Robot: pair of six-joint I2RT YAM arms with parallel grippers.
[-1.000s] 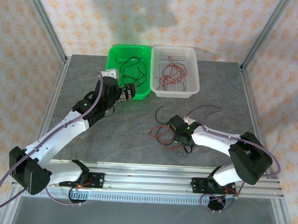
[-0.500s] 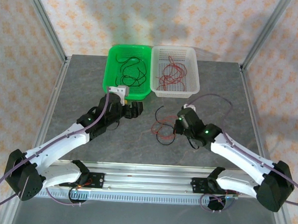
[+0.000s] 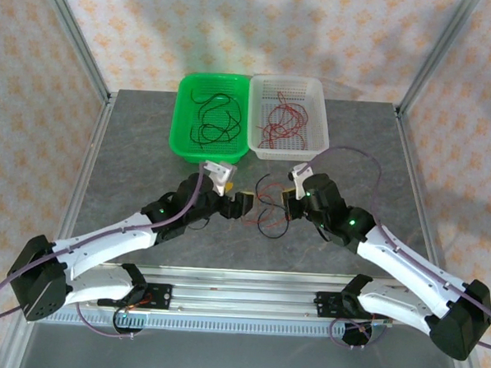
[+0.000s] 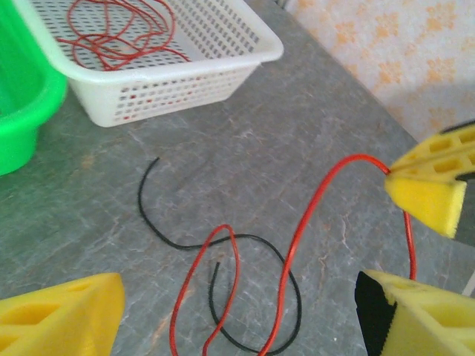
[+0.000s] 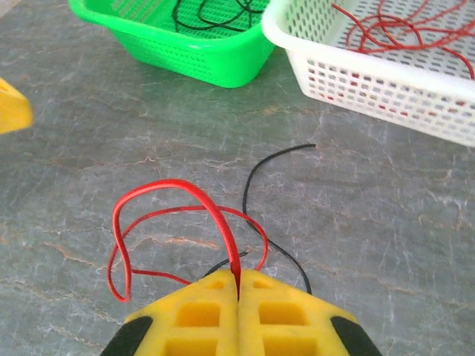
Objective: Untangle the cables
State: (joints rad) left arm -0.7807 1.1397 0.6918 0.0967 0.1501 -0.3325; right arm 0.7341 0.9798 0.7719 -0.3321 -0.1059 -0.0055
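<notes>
A red cable (image 5: pixel 159 185) and a black cable (image 5: pixel 256 174) lie crossed on the grey table between my two grippers. My right gripper (image 5: pixel 237 278) is shut on one end of the red cable, which arches up from its yellow pads. In the left wrist view the red cable (image 4: pixel 297 245) loops over the black cable (image 4: pixel 171 237). My left gripper (image 4: pixel 237 326) stands open just above and beside this tangle, with nothing between its fingers. From above, the left gripper (image 3: pixel 240 204) and right gripper (image 3: pixel 292 201) flank the tangle (image 3: pixel 269 208).
A green basket (image 3: pixel 182 139) holding black cables and a white basket (image 3: pixel 317 146) holding red cables stand side by side at the back of the table. Thick purple arm cables arc over both arms.
My left gripper has swung from the green basket down and right to the tangle. The right gripper has shifted slightly towards the baskets with the red cable in it.
</notes>
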